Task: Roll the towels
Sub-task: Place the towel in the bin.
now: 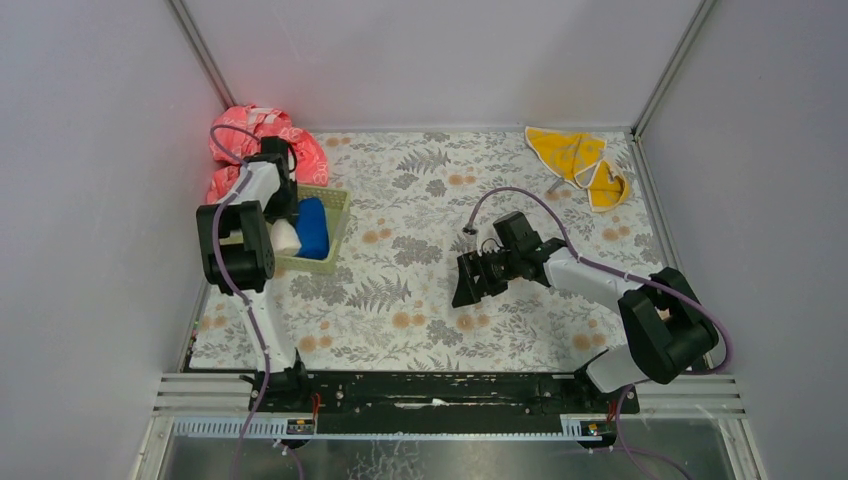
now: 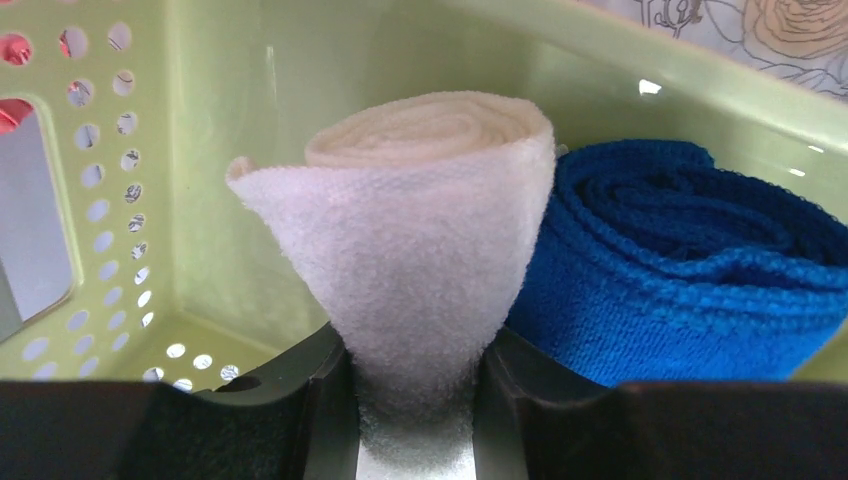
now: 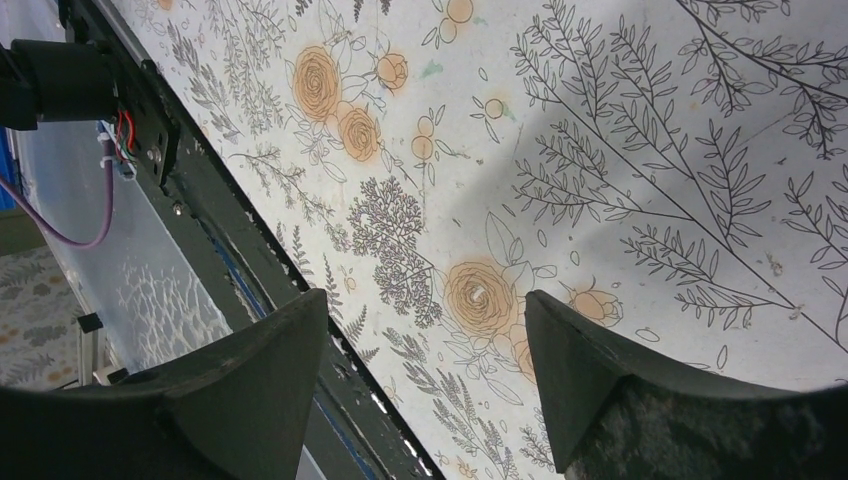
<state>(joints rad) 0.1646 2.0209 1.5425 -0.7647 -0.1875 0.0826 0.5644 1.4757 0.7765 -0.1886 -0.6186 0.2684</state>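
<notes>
Nearest us, our right gripper (image 3: 425, 320) hangs over the middle of the table (image 1: 400, 300). Its jaws are wide apart with nothing between them, only the flowered cover below. Farther back on the left, our left gripper (image 2: 415, 375) is down inside the green basket (image 2: 215, 220), jaws pinched on the lower end of the cream towel (image 2: 425, 220). That towel is rolled and touches the blue towel (image 2: 690, 270), which lies rolled beside it in the same basket. In the far right corner the yellow towel (image 1: 578, 158) lies loose and crumpled, well apart from both arms. A pink cloth (image 1: 258, 135) is bunched in the far left corner behind the basket.

We judge the step in hand to be setting the cream roll into the basket, with two of the three towels looking done. Next we need to let go without the roll springing loose and lift clear of the basket wall. Then we fetch the yellow towel, spread it flat and roll it.
</notes>
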